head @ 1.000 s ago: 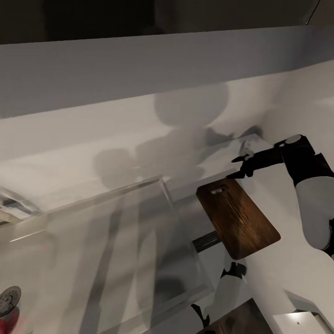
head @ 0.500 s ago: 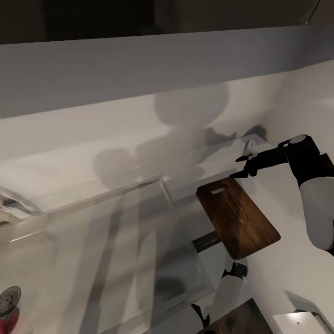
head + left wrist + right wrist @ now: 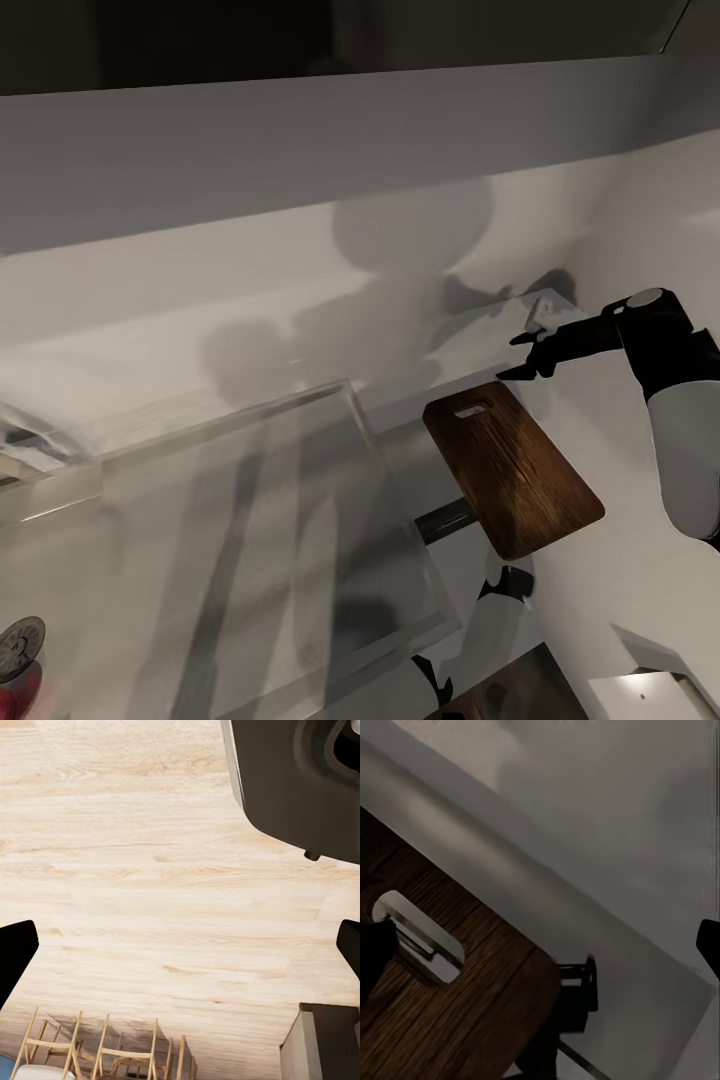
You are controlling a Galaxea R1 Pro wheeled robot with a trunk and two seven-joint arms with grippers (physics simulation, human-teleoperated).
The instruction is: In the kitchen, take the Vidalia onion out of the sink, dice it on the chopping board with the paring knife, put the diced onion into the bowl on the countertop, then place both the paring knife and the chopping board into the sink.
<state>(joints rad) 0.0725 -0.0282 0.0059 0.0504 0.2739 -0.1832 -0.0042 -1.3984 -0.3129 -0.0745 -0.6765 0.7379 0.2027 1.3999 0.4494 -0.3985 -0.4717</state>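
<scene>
A: Going left to right, where does it stand?

B: The sink [image 3: 250, 520] sits left, and I can't make out the onion in it. The chopping board [image 3: 512, 468] overhangs the surface [image 3: 600, 560] edge. The right end effector [image 3: 522, 357] hovers wide open just past its far corner, holding nothing.

A: The risk?

B: A push on the overhanging end could tip the board off. The left end effector [image 3: 180, 945], fingers spread, faces the floor [image 3: 150, 885]

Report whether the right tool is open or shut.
Open. The right tool hangs beyond the chopping board handle end with its fingers spread and nothing between them.
</scene>
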